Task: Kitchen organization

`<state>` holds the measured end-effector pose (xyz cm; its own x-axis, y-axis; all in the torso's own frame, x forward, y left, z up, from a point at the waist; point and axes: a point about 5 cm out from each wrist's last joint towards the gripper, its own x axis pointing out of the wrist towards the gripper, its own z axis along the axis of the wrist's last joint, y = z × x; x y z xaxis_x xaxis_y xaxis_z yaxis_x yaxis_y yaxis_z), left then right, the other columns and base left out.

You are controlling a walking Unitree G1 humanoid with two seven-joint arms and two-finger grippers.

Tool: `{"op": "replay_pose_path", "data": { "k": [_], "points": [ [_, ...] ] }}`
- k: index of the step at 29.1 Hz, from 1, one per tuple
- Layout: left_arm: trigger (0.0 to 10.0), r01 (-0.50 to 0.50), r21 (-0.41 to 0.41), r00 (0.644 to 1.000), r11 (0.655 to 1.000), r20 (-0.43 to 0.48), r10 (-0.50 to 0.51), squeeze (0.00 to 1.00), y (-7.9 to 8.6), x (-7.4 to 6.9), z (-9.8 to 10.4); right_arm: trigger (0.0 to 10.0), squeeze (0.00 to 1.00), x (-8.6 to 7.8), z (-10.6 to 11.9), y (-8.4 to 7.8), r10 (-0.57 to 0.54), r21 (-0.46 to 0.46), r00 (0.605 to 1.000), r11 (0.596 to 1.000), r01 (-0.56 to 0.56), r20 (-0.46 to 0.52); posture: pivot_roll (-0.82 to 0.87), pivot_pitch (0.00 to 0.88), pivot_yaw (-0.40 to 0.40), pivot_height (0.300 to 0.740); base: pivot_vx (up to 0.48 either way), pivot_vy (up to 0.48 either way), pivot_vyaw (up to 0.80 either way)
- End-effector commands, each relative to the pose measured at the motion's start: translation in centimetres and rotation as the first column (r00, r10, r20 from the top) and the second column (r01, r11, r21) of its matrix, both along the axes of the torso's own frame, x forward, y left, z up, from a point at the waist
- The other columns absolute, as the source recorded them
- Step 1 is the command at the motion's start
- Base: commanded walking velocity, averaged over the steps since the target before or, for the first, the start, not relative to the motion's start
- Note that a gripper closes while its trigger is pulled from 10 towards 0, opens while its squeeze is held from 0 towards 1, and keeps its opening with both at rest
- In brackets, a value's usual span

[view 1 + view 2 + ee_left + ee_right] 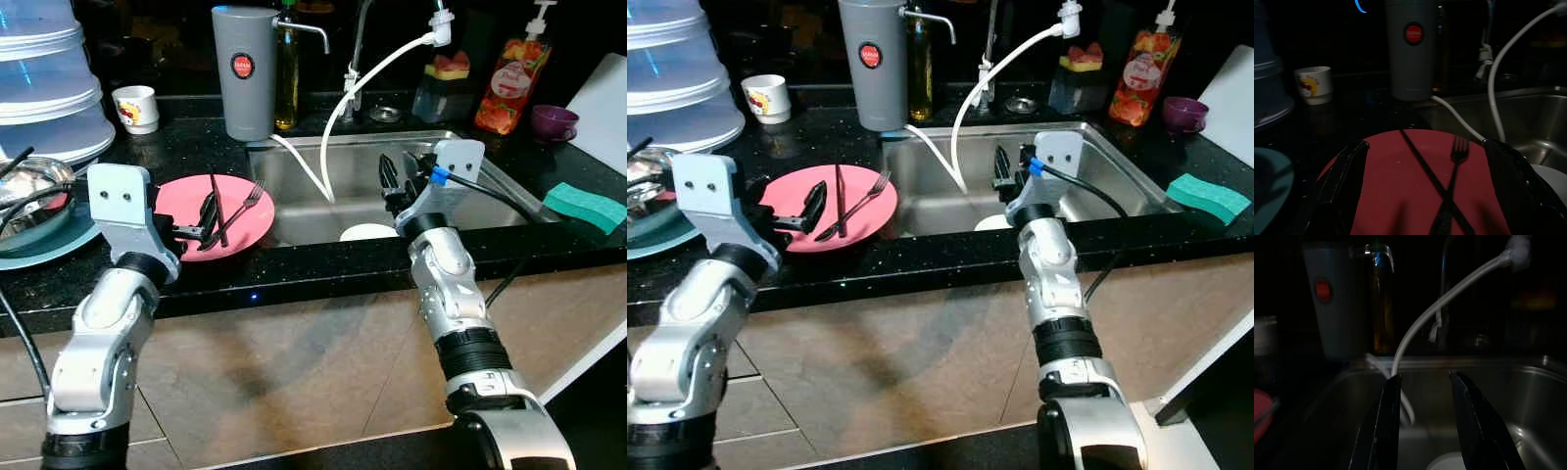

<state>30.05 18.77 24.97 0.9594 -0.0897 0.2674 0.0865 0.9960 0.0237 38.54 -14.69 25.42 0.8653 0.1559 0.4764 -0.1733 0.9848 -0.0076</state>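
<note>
Pink plate (pixel 186 196) flat on the black tabletop (pixel 323 264), close to the front edge and just left of the sink (pixel 323 162), with a fork (pixel 245 203) and a dark chopstick (pixel 217 208) crossed on top of it. Left pincer (pixel 208 215) low over the plate's near side, fingers (pixel 1337 171) spread wide apart to either side of the plate in the wrist view, gripping nothing. Right pincer (pixel 397 176) over the front rim of the sink, fingers parted and released, pointing into the basin. White dish (pixel 368 233) down in the sink by its front wall, just below that pincer. White hose (pixel 353 93) curving from the tap area at the back edge down into the basin. Grey jug (pixel 245 70) with a red round label upright at the sink's back left corner, a bottle of yellow liquid (pixel 286 78) right beside it. Small white cup (pixel 135 108) further left near the back edge. Stack of clear lidded containers (pixel 44 78) at the far left, metal bowl (pixel 29 186) on a teal plate (pixel 39 250) at the left front. Green sponge (pixel 585 206) on the tabletop right of the sink, purple cup (pixel 554 122) and a red pump bottle (pixel 509 83) toward the back right.
</note>
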Motion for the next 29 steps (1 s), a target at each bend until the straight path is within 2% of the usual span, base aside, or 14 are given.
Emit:
{"op": "replay_pose_path", "data": {
  "k": [1, 2, 4, 7, 10, 14, 17, 19, 23, 25, 29],
  "points": [
    [10.0, -0.042, 0.022, 0.999, 0.999, 0.001, 0.042, 0.0, 0.6, -0.1, 0.1, 10.0, 0.0, 0.5, -1.0, 0.6, 0.016, -0.053, 0.996, 0.998, -0.02, -0.088, 0.14, 0.055, -0.022, 0.74, 0.0, 0.0, 0.0],
    [10.0, -0.042, 0.022, 0.999, 0.999, 0.001, 0.042, 0.0, 0.6, -0.1, 0.1, 10.0, 0.0, 0.5, -1.0, 0.6, 0.016, -0.053, 0.996, 0.998, -0.02, -0.088, 0.14, 0.055, -0.022, 0.74, 0.0, 0.0, 0.0],
    [10.0, -0.071, 0.041, 0.997, 0.997, 0.023, 0.07, 0.0, 0.9, -0.2, 0.3, 10.0, 0.0, 1.0, -2.4, 0.5, -0.006, -0.049, 0.982, 0.999, -0.004, -0.191, 0.15, 0.055, -0.023, 0.74, 0.0, 0.0, 0.0],
    [10.0, -0.12, 0.033, 0.993, 0.992, 0.023, 0.119, 0.0, 1.3, -0.2, 0.3, 10.0, 0.0, 1.2, -3.7, 0.0, -0.03, -0.028, 0.961, 0.999, 0.023, -0.275, 0.15, 0.055, -0.023, 0.74, 0.0, 0.0, 0.0],
    [10.0, -0.187, 0.051, 0.982, 0.981, -0.008, 0.188, 0.0, 2.2, 0.0, -0.3, 10.0, 0.0, 1.1, -4.4, 0.0, -0.027, -0.021, 0.953, 1.0, 0.021, -0.302, 0.14, 0.053, -0.021, 0.74, 0.0, 0.0, 0.0],
    [10.0, -0.223, 0.054, 0.974, 0.973, -0.028, 0.225, 0.0, 2.7, 0.1, -0.6, 10.0, 0.0, 1.0, -4.7, 0.0, -0.026, -0.019, 0.951, 1.0, 0.021, -0.308, 0.14, 0.053, -0.02, 0.74, 0.0, 0.0, 0.0],
    [10.0, -0.202, 0.04, 0.979, 0.979, -0.02, 0.203, 0.0, 2.6, 0.1, -0.6, 10.0, 0.0, 0.7, -4.2, -0.1, -0.018, 0.013, 0.965, 1.0, 0.022, -0.263, 0.14, 0.053, -0.018, 0.74, 0.0, 0.0, 0.0],
    [10.0, -0.128, -0.007, 0.992, 0.992, -0.021, 0.128, 0.0, 1.7, 0.2, -0.6, 10.0, 0.0, 0.5, -3.3, -0.2, -0.014, 0.047, 0.979, 0.999, 0.025, -0.204, 0.14, 0.054, -0.018, 0.74, 0.0, 0.0, 0.0],
    [10.0, -0.058, -0.048, 0.996, 0.997, -0.068, 0.055, 0.0, 0.6, 0.2, -1.1, 10.0, 0.0, 0.4, -2.3, -0.3, -0.013, 0.085, 0.989, 0.996, 0.025, -0.145, 0.14, 0.054, -0.019, 0.74, 0.0, 0.0, 0.0],
    [10.0, -0.029, -0.027, 0.992, 0.999, -0.122, 0.026, 0.0, -0.1, 0.3, -1.9, 10.0, 0.0, 0.3, -1.7, -0.4, -0.014, 0.107, 0.993, 0.994, 0.026, -0.115, 0.14, 0.054, -0.019, 0.74, 0.0, 0.0, 0.0],
    [10.0, -0.032, -0.011, 0.983, 0.999, -0.184, 0.029, 0.0, -0.2, 0.4, -2.7, 10.0, 0.0, 0.2, -1.4, -0.3, -0.002, 0.119, 0.995, 0.993, 0.013, -0.095, 0.13, 0.055, -0.021, 0.74, 0.0, 0.0, 0.0]
  ]
}}
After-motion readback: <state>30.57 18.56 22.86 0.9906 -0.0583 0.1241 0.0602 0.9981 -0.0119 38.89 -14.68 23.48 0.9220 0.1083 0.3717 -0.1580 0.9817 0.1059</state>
